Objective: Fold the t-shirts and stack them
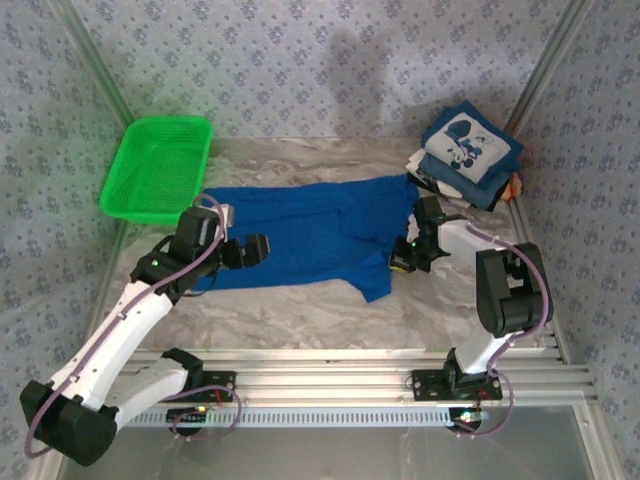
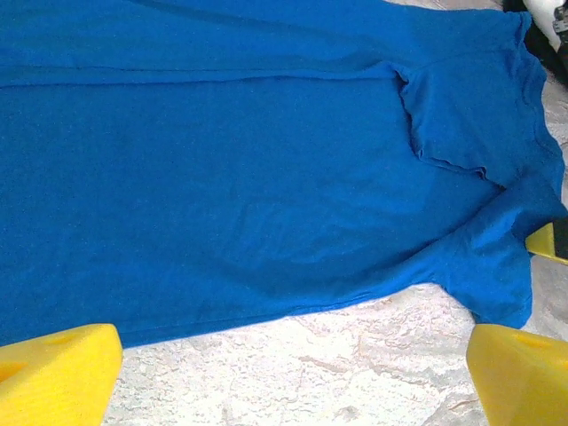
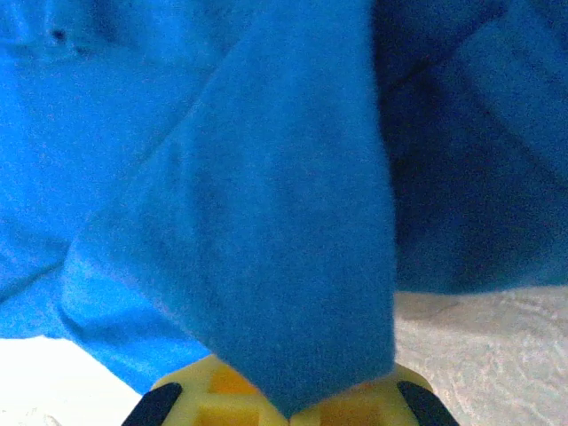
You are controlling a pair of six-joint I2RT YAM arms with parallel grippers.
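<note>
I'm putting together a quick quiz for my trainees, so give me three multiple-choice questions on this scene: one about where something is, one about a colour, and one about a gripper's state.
1. Where on the table is the green basket? A far left; B far right; C near edge, middle.
2. What colour is the t-shirt spread on the table? A orange; B royal blue; C white.
3. What is the right gripper doing? A open over bare table; B shut on the t-shirt; C open inside the basket.
Answers: 1 A, it sits at the far-left corner; 2 B, blue cloth covers the table's middle; 3 B, the right wrist view shows cloth pinched in it.
</note>
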